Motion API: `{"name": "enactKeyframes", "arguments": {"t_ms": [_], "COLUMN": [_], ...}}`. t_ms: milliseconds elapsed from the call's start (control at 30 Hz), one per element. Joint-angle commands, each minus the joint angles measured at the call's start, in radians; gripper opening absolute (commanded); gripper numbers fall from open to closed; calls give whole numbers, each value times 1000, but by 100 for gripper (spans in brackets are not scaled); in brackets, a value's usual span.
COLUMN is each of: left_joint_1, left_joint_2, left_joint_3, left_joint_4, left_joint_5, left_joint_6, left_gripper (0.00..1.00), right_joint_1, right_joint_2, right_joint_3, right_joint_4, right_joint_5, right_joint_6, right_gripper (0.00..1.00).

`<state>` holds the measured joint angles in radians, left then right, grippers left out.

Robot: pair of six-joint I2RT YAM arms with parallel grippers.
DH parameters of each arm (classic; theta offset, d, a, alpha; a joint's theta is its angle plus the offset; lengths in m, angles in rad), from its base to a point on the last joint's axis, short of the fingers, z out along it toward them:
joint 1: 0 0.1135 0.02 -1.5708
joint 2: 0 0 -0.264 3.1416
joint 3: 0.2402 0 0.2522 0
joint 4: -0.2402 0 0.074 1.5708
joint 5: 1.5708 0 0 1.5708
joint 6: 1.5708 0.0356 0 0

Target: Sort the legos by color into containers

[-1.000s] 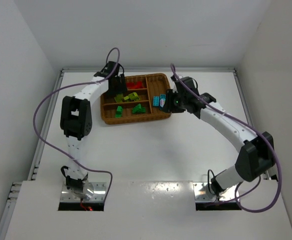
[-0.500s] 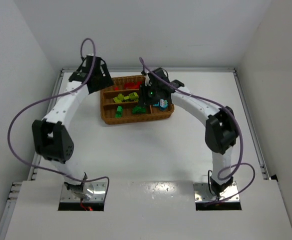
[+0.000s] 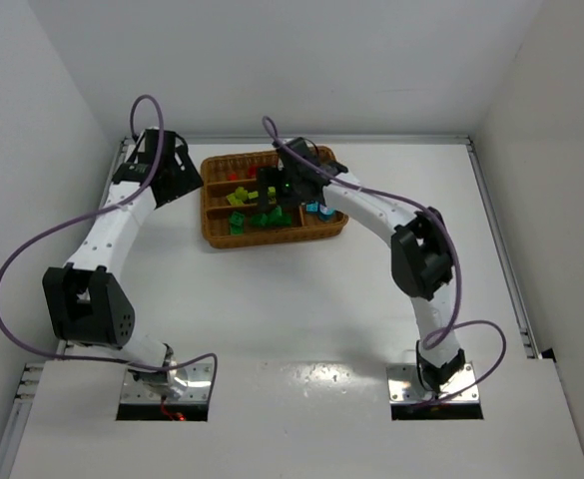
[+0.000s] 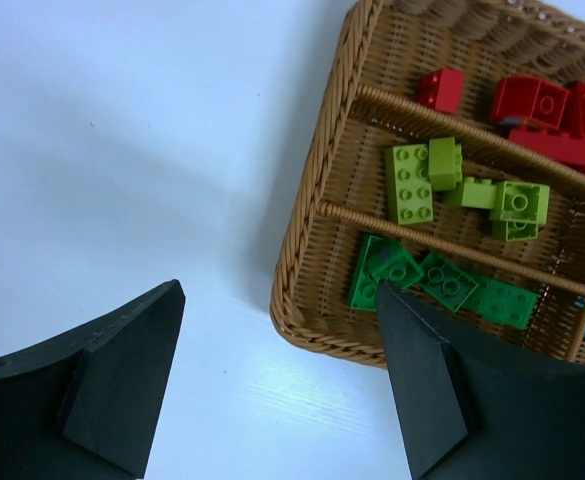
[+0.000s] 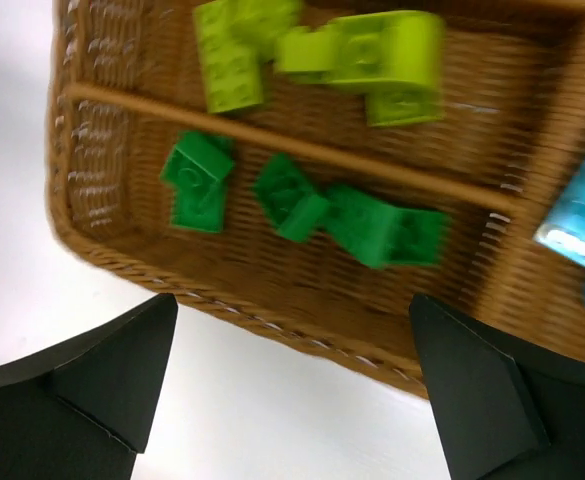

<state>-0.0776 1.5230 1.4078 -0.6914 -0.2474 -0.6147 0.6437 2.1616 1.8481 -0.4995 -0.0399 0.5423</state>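
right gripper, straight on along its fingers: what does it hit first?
Right gripper probably meets the green bricks in the wicker tray's edge slot, or that slot's outer wall; depth unclear.

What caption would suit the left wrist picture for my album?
Open left gripper near a wicker tray: red bricks, yellow-green bricks, green bricks, each in its own slot.

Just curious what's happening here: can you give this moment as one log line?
left gripper: open, empty, beside tray | right gripper: open, empty, above tray | legos: in tray, grouped by colour
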Motion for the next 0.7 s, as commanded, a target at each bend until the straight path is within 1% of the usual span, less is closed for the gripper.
{"name": "enactKeyframes", "arguments": {"t_ms": [0, 33, 67, 100, 133, 167, 200, 233, 300, 333, 367, 433, 500, 567, 667], "left_joint_1": [6, 6, 6, 6, 6, 6, 6, 6, 6, -4, -4, -4, -4, -4, -4], "left_joint_2": [-52, -52, -67, -76, -101, -113, -127, -142, -190, -207, -224, -274, -328, -340, -351], "left_joint_3": [-24, -24, -39, -49, -49, -62, -73, -73, -110, -122, -145, -171, -231, -272, -282], "left_joint_4": [18, 30, 30, 30, 41, 52, 52, 64, 88, 102, 102, 113, 150, 173, 173], "left_joint_5": [17, 17, 17, 17, 17, 17, 17, 8, 8, 8, 8, -3, -13, -42, -56], "left_joint_6": [-8, -8, -8, -8, -8, -8, -8, -8, -8, -8, -8, -19, -7, 16, 44], "left_gripper": [83, 83, 83, 83, 83, 83, 83, 83, 83, 83, 83, 83, 83, 83, 85], "right_joint_1": [-19, -19, -19, -29, -29, -38, -38, -48, -62, -73, -85, -95, -104, -104, -104], "right_joint_2": [-216, -256, -297, -339, -421, -460, -497, -529, -615, -669, -695, -747, -821, -865, -948], "right_joint_3": [-100, -140, -183, -273, -321, -366, -447, -484, -584, -617, -683, -743, -812, -863, -911], "right_joint_4": [51, 67, 67, 81, 81, 81, 61, 15, -45, -94, -115, -158, -180, -195, -186], "right_joint_5": [194, 262, 296, 332, 403, 437, 480, 570, 679, 708, 730, 767, 788, 804, 813], "right_joint_6": [24, 24, 33, 44, 54, 68, 88, 141, 203, 249, 271, 306, 326, 326, 326], "right_gripper": [100, 100, 100, 100, 100, 100, 100, 100, 100, 100, 100, 100, 100, 99, 99]}}
